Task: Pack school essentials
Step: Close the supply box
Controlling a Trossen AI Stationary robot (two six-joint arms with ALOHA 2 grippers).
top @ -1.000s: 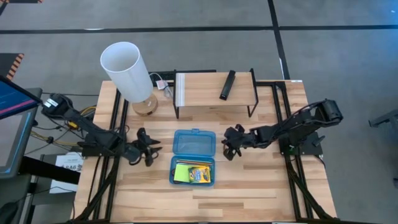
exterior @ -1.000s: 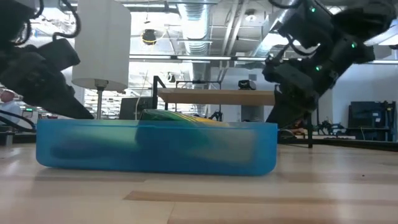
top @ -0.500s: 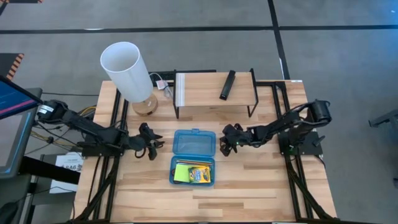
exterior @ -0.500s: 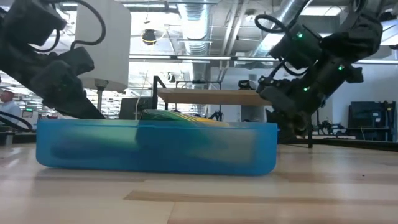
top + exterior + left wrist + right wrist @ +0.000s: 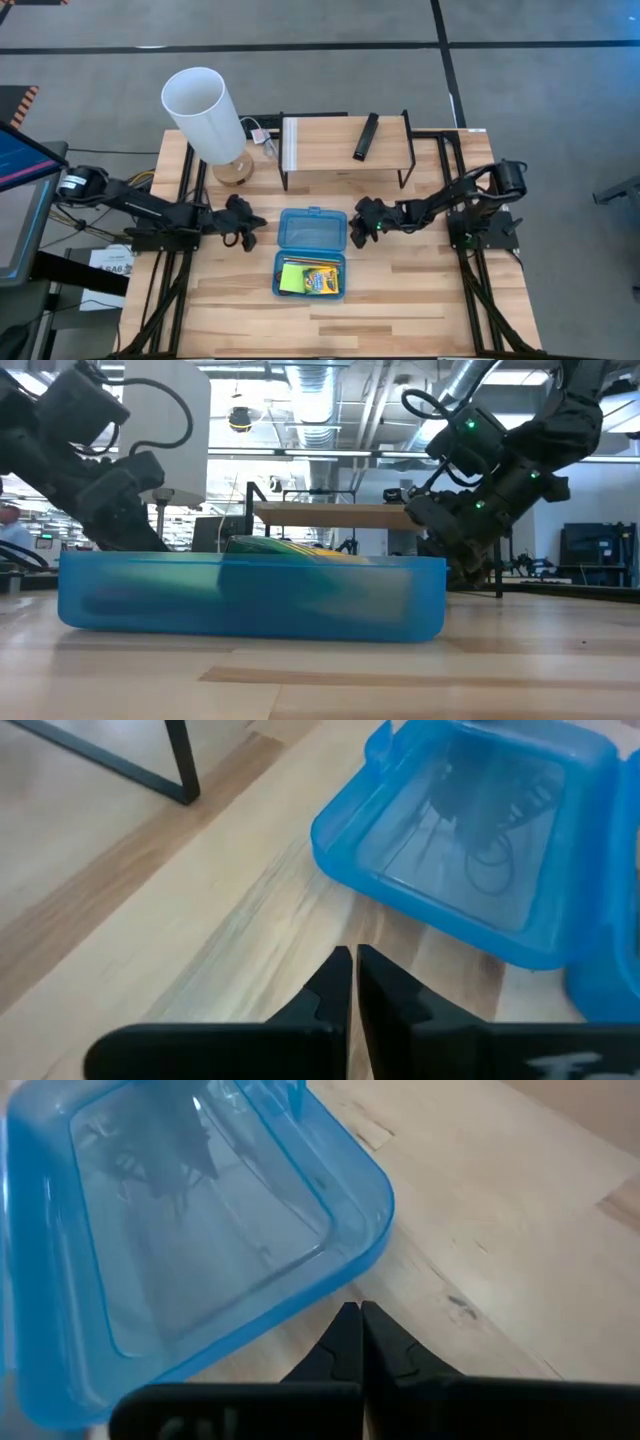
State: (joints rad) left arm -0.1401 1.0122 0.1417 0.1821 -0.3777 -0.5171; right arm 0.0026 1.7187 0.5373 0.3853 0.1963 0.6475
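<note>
The translucent blue case lies open in the middle of the table. Its empty lid [image 5: 313,228] is the far half and its base [image 5: 310,275] the near half. In the base lie the yellow-green crayon box [image 5: 322,279] and the lime-green sticky-note pad [image 5: 292,279]. I cannot make out the other essentials. My left gripper [image 5: 246,222] is shut, low over the table, just left of the lid [image 5: 470,830]. My right gripper [image 5: 362,228] is shut, low, just right of the lid's right corner [image 5: 370,1210]. A strip of bare wood shows between each gripper and the lid.
A lamp with a white shade [image 5: 205,110] stands at the far left. A black-framed wooden shelf [image 5: 345,145] stands at the far middle with the black remote [image 5: 366,136] on it. Bare tabletop [image 5: 420,300] lies to the near left and near right of the case.
My left gripper has gone toward the table's right and far edge, up to the lid's left side. My right gripper has gone toward the table's left, up to the lid's right side. Both have come lower. The case has not moved.
</note>
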